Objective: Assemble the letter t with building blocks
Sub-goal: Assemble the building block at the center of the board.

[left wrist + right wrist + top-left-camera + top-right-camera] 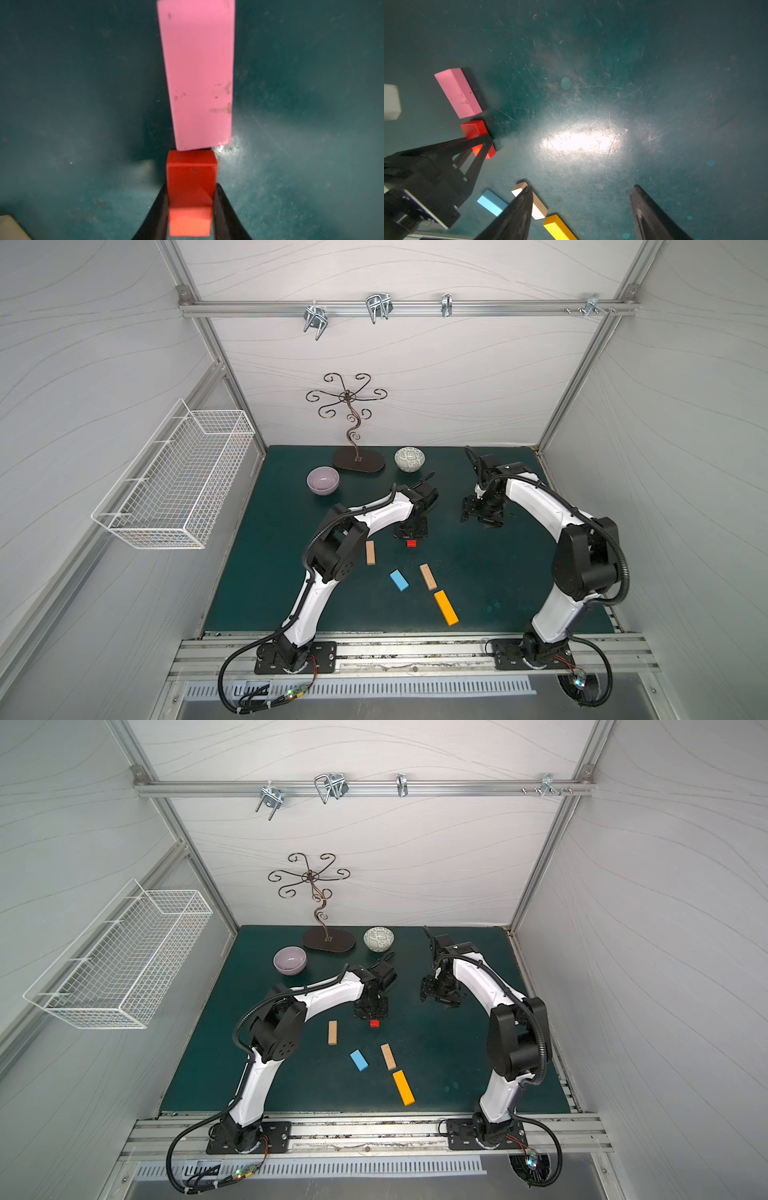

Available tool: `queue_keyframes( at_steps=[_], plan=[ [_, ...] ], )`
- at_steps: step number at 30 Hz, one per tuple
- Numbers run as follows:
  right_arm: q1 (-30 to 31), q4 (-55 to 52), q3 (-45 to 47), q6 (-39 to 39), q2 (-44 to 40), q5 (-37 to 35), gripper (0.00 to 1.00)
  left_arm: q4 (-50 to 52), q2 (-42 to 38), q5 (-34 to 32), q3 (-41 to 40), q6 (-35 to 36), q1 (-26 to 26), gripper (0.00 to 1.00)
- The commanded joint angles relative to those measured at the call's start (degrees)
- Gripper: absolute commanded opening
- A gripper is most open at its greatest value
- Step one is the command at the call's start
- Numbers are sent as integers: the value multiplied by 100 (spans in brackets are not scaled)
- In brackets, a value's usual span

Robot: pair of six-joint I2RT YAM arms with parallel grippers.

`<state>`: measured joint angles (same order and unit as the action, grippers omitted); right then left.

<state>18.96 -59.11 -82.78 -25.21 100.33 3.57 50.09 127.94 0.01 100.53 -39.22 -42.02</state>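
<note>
In a top view, a tan bar (370, 552) lies leftmost, then the light blue bar (399, 580); the left gripper (190, 199) pinches the red bar (190, 172) (its end just beside the pink bar (197, 72)); then a second tan bar (427, 577), the orange bar (446, 608), and the right gripper (581, 187), jaws apart, empty.

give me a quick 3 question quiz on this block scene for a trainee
1. True or false: the left gripper is shut on the red block.
2. The pink block lies: A on top of the red block; B end to end with it; C far away from it.
3. Fill in: the right gripper has its jaws ____, holding nothing.
Key: 1 true; 2 B; 3 open.
</note>
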Motion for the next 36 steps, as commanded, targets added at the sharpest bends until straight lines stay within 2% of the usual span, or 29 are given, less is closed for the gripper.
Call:
queue_keyframes(
  at_steps=[1, 36],
  plan=[
    [-25, -93, 21, -17, -5, 46, 75, 104, 316, 51, 237, -41, 52, 13],
    [253, -101, -3, -77, 96, 55, 76, 368, 759, -81, 661, -77, 150, 14]
  ],
)
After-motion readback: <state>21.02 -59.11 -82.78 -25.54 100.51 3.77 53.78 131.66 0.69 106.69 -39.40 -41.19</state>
